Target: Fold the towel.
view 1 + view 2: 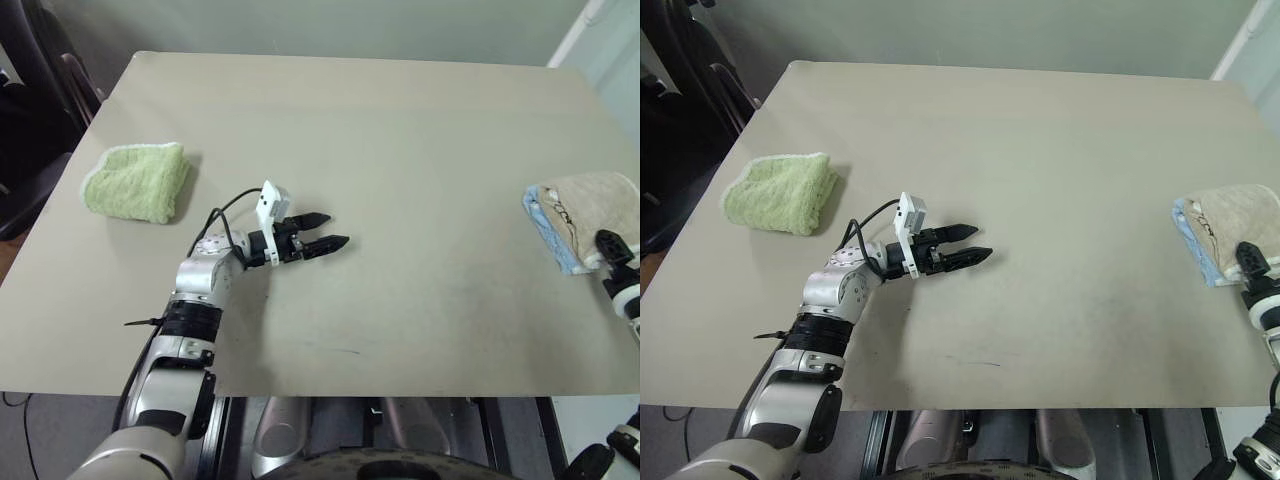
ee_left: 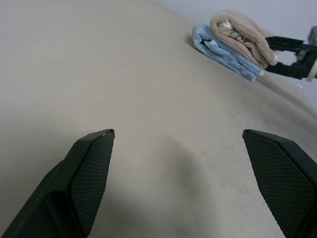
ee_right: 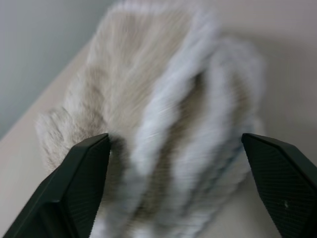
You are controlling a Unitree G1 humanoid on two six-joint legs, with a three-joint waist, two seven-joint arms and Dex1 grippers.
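Sitting folded on the blue towel (image 1: 548,232) at the table's (image 1: 400,150) right edge, the beige towel (image 1: 592,207) is let go. The right gripper (image 2: 280,55) is wide apart beside it; the left gripper (image 1: 325,231) hangs apart, holding nothing.

A plain indoor test room, by the look of it: one bare beige bench (image 1: 380,130) against a grey-green wall (image 1: 330,25), folded towels (image 1: 137,181) laid on it.

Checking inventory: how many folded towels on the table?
3: green towel at the table's left side; beige towel stacked on the blue towel at the right edge.
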